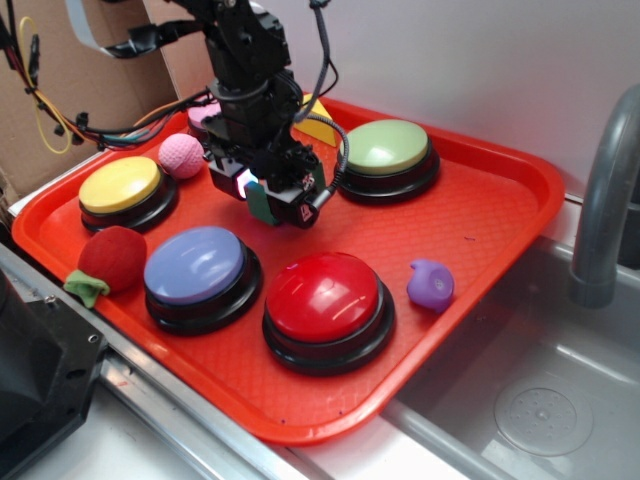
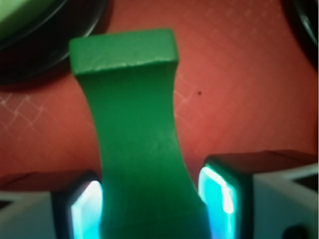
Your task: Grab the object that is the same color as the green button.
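Observation:
The small dark green block [image 1: 262,204] with a curved cut-out hangs between my gripper's [image 1: 260,192] fingers, a little above the red tray [image 1: 470,215]. In the wrist view the block [image 2: 134,124] fills the middle, standing between the two lit pads [image 2: 87,209], and my gripper [image 2: 149,204] is shut on its lower part. The pale green dome button [image 1: 388,146] on its black base sits at the tray's back right, just right of the gripper. Its edge shows at the top left of the wrist view [image 2: 20,17].
On the tray are a yellow button [image 1: 120,184], a lavender-blue button [image 1: 195,262], a red button [image 1: 323,290], a pink ball [image 1: 181,155], a red plush strawberry [image 1: 112,258], a purple toy [image 1: 430,285] and a yellow wedge [image 1: 316,118]. A grey faucet [image 1: 603,200] and sink lie to the right.

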